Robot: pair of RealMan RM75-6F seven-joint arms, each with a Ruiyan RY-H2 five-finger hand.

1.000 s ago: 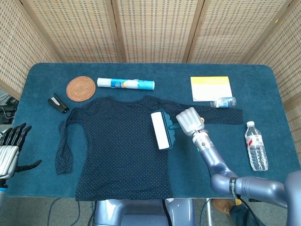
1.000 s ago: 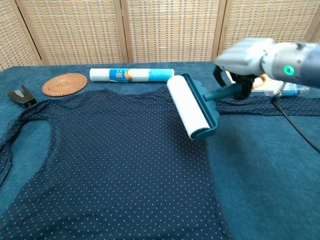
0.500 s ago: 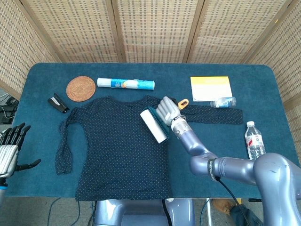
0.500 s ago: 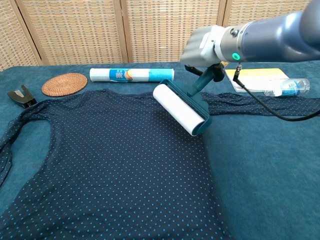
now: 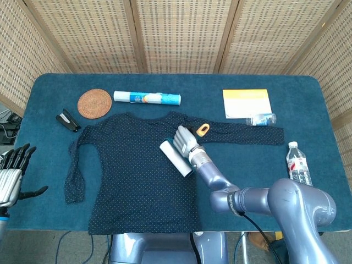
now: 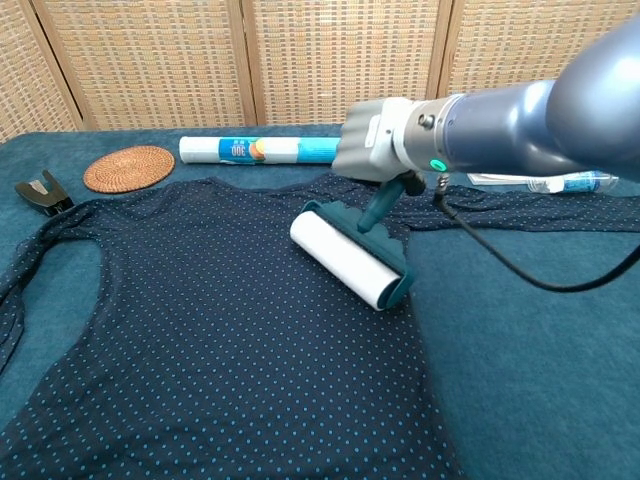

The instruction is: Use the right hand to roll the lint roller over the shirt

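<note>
Since a second ago the right hand [image 5: 185,141] has carried the roller [image 5: 176,158] from the shirt's right edge toward the middle of the frame, and the white drum now sits lower, on the fabric just left of that edge. In the head view the drum's long axis runs diagonally from upper left to lower right; the teal handle rises from it toward the upper right, ending in an orange tip just right of the hand. In the chest view the right hand [image 6: 385,140] is clenched around the handle above the roller [image 6: 348,259], whose drum lies on the dotted cloth with the teal frame along its far side.

The shirt [image 5: 137,176] is spread flat over the centre of the table [image 5: 313,99], neck toward the top of the frame, one sleeve stretched out to the right and the other hanging down at the left.

At the right edge of the head view a capped clear bottle [image 5: 299,170] lies on its side; whether it holds anything cannot be told. A smaller clear bottle [image 5: 261,119] lies just below a yellow and white pad [image 5: 246,103] in the upper right. A white and blue tube [image 5: 147,98] lies at upper centre; in the chest view the number 300 reads on the tube [image 6: 262,150]. A woven coaster [image 5: 94,103] and a black stapler [image 5: 68,120] sit in the upper left.

The left hand [image 5: 12,176] hovers at the lower left edge, off the table, fingers apart and holding nothing.
</note>
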